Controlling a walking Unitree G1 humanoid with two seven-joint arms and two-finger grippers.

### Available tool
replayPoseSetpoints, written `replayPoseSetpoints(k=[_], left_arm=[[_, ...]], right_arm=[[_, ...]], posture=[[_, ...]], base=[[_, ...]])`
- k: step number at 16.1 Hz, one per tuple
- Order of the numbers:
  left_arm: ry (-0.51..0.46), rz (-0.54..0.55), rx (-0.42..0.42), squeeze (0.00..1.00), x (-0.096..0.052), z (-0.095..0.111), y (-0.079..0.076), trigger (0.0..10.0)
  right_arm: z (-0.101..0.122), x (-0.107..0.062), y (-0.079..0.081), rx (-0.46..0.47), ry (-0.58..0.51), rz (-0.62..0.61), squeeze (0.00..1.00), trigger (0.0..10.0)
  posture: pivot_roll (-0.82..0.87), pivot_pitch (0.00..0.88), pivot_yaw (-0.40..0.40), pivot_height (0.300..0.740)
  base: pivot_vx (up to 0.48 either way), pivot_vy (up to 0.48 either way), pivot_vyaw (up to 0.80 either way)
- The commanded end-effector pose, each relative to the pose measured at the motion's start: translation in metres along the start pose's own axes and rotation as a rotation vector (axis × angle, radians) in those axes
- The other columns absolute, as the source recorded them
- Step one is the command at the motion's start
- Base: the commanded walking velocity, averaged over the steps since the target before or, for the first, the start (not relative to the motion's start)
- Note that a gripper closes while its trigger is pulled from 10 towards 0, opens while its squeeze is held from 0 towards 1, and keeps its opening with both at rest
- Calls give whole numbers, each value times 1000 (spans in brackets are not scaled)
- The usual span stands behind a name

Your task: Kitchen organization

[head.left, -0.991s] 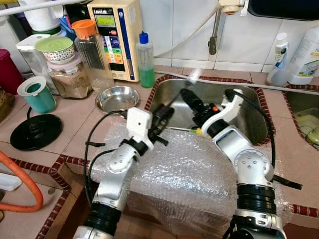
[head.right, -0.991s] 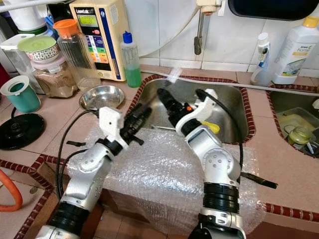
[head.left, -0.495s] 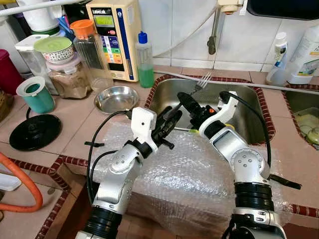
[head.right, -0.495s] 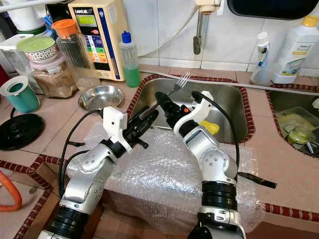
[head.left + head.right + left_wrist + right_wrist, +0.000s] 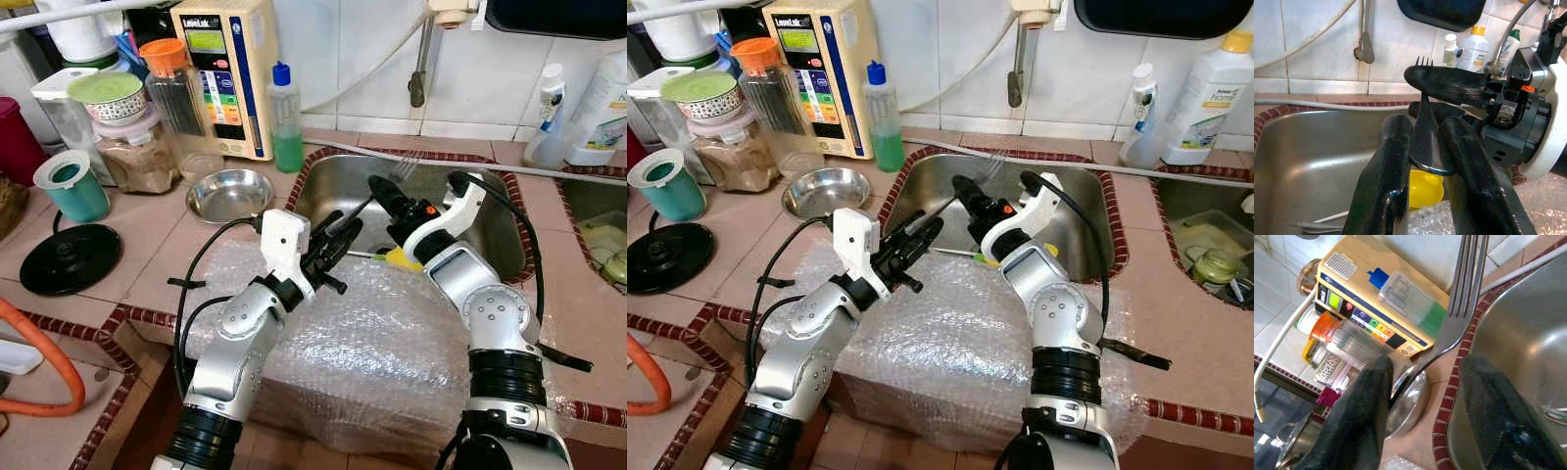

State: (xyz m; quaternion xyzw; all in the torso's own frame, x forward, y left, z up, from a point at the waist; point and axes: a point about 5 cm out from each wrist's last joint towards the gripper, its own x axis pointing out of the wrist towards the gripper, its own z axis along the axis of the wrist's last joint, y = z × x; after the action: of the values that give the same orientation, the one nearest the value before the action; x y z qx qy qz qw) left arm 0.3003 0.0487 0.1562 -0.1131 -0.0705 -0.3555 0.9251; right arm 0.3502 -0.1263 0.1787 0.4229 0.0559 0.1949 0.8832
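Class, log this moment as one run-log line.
left gripper: shut on fork | right gripper: open around fork | location: over sink

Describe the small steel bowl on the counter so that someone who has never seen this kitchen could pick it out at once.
Start at the steel sink set in the tiled counter and look just past its left rim. The bowl sits there on the tiles, in front of the cream appliance and the green soap bottle. It is the only shallow, shiny metal dish; the things beside it are jars and plastic containers.
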Motion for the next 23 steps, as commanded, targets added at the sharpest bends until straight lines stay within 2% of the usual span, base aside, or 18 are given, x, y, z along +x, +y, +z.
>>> replayPoseSetpoints(k=[1,3,7,12,15,20,21,22,23], left_arm=[[-35,-11,-3,0,1,9,-1,0],[-35,-17,-8,0,2,9,-2,0],[-27,-26,-13,0,1,8,-5,0],[-24,-29,-17,0,1,7,-5,0],[-17,-34,-22,0,0,5,-7,0],[0,-37,-24,0,-2,2,-6,0],[8,-37,-27,839,-3,0,-6,0],[13,-41,-36,1000,-3,-1,-6,3529],[18,-45,-45,1000,-3,-2,-7,8941]], right_arm=[[3,1,-1,15,-6,-16,0,0],[1,3,0,40,3,-5,0,0],[-16,2,11,47,96,79,0,0],[-19,1,15,68,117,120,0,0],[-18,0,15,71,120,117,0,0],[-13,1,5,59,75,35,0,0],[-9,1,2,59,55,10,0,0],[-8,1,0,58,46,-2,0,0],[-8,1,-1,58,33,-16,0,0]], posture=[[-24,0,84,740],[-24,0,84,740],[-25,0,84,740],[-27,0,83,740],[-27,0,83,740],[-31,0,83,740],[-32,0,87,740],[-33,0,87,740],[-34,0,89,740]], base=[[0,0,0],[0,0,0],[0,0,0],[0,0,0],[0,0,0],[0,0,0],[0,0,0],[0,0,0],[0,0,0]])
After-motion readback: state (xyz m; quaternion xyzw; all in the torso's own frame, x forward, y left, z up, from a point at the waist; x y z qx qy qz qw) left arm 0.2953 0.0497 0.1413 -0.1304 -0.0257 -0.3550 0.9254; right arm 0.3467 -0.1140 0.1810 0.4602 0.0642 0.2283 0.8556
